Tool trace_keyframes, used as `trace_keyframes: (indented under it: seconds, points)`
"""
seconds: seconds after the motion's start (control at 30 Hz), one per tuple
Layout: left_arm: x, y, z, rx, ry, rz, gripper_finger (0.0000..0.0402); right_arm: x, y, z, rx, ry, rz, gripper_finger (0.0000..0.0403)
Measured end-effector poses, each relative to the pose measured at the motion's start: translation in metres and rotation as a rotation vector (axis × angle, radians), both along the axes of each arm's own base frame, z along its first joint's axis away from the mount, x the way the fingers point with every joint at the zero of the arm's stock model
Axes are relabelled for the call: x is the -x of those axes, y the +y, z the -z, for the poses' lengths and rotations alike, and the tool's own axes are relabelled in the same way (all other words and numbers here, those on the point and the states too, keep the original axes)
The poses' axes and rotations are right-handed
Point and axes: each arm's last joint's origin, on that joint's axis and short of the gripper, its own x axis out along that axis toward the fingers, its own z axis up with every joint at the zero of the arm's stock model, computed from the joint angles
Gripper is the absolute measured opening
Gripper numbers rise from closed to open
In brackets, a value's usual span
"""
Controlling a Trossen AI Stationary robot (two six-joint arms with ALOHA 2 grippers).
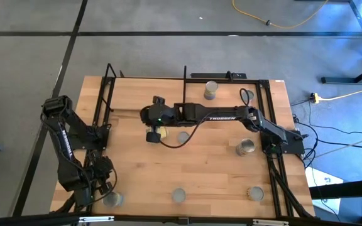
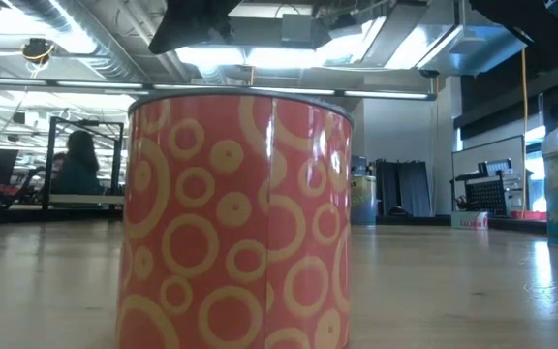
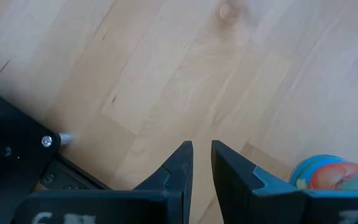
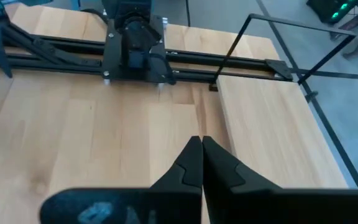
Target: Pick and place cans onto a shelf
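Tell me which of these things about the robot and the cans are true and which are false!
1. The right claw is shut and holds nothing. True.
2. The big can closest to the low camera is blue. False: it is orange-red with yellow rings.
3. The left claw is gripping a can. False: nothing is between its fingers, and a blue-labelled can stands beside it.
4. The table is wooden. True.
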Motion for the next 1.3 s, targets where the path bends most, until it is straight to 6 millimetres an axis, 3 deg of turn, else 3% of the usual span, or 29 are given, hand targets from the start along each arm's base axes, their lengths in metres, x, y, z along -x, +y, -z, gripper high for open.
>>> trace_keyframes:
  seconds: [0.57,0.73,0.9,1.1,1.3]
  points:
    - [-0.002,0.000,0.000,0.011,-0.009,-0.011,0.0051,0.002,0.002,0.003,-0.019,0.043,-0.053,0.0018]
    - [-0.010,0.001,-0.001,0.015,-0.112,-0.077,0.0051,0.009,0.002,0.012,-0.017,0.154,-0.051,0.0023]
    - [-0.021,0.004,-0.003,0.005,-0.241,-0.126,0.0051,0.020,0.002,0.022,-0.006,0.313,-0.056,0.0024]
    - [-0.044,0.011,-0.003,0.048,-0.272,-0.238,0.0051,0.035,-0.006,0.032,-0.030,0.500,-0.030,0.0025]
    - [-0.076,0.029,-0.003,0.109,-0.374,-0.495,0.0051,0.044,-0.025,0.041,-0.110,0.621,-0.061,0.0011]
